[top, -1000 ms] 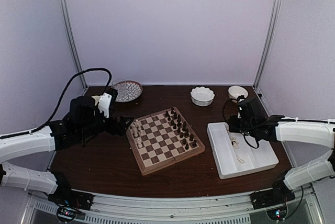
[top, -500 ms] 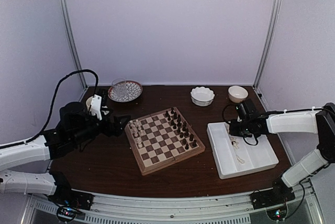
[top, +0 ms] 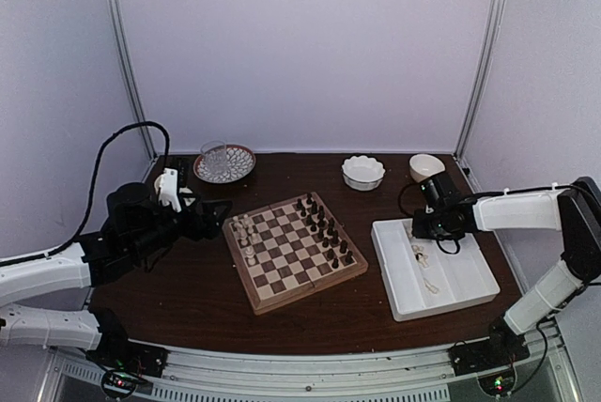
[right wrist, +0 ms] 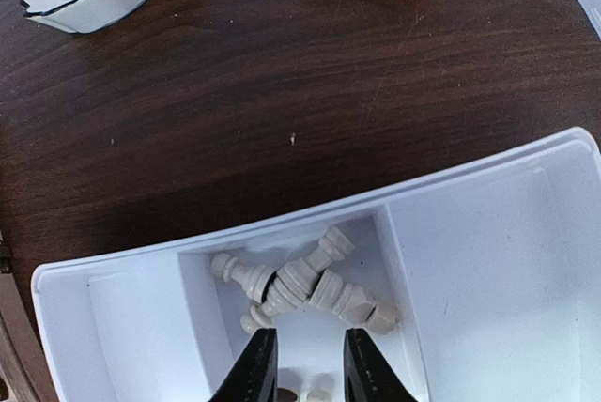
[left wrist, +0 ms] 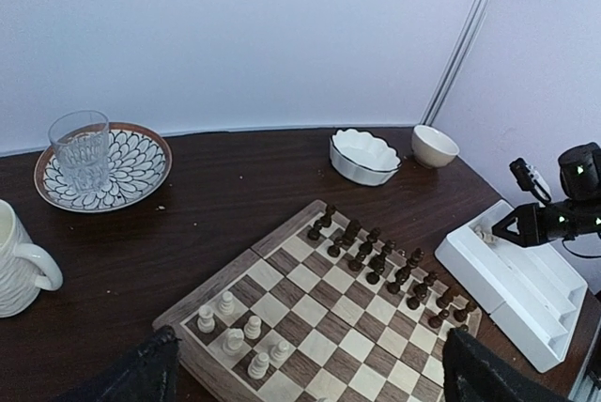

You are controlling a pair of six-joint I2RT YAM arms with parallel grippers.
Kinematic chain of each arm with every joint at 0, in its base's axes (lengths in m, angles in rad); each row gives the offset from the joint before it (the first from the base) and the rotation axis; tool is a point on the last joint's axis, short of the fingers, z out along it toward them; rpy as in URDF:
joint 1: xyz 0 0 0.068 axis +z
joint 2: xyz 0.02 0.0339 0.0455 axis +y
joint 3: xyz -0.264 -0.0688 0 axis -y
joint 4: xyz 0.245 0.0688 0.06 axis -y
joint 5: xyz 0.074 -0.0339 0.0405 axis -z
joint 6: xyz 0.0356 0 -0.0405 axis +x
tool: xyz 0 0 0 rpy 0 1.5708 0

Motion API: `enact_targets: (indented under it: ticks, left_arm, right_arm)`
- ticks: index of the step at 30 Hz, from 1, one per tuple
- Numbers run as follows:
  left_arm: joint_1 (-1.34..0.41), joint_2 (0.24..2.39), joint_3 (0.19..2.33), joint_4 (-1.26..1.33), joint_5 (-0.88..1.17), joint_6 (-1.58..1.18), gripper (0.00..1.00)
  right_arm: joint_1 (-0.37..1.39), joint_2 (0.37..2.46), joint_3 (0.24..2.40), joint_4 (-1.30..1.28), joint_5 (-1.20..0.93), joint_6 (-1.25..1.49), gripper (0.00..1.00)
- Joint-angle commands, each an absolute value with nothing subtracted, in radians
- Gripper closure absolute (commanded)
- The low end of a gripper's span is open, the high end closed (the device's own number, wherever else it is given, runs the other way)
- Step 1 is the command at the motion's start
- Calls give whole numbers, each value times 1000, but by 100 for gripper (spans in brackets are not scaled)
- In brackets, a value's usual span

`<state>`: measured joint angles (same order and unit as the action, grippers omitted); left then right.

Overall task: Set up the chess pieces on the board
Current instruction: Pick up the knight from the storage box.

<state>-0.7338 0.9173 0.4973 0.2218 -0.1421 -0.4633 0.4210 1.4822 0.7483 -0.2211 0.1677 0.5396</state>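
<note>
The left pincer [left wrist: 305,378] gaped wide, empty, beside the board [top: 296,252] at the middle of the tabletop [top: 188,289]. The right pincer [right wrist: 300,341] hung narrowly parted over cream chess pieces [right wrist: 300,285] in the tray [right wrist: 282,219] near the right edge; grip unclear.

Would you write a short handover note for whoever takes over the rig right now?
Left gripper: open, empty, beside the board's left corner.
Right gripper: jaws narrowly apart over the white tray; unclear whether anything is gripped.
Done: a few cream pieces stand at that corner; dark pieces fill two rows opposite.
Left: loose cream pieces lying in the tray go onto the board.
</note>
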Motion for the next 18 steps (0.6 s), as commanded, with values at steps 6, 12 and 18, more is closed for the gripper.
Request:
enact_targets:
  ticks: [6, 12, 18]
  left_arm:
    - [-729, 943, 527, 241, -149, -445, 2]
    - [-729, 966, 536, 241, -141, -400, 3]
    - [-729, 989, 561, 208, -137, -401, 2]
  right_arm:
    - [394, 1603, 850, -228, 203, 472, 71]
    - [355, 1634, 851, -243, 167, 488, 69]
    - [335, 1660, 853, -287, 51, 501, 68]
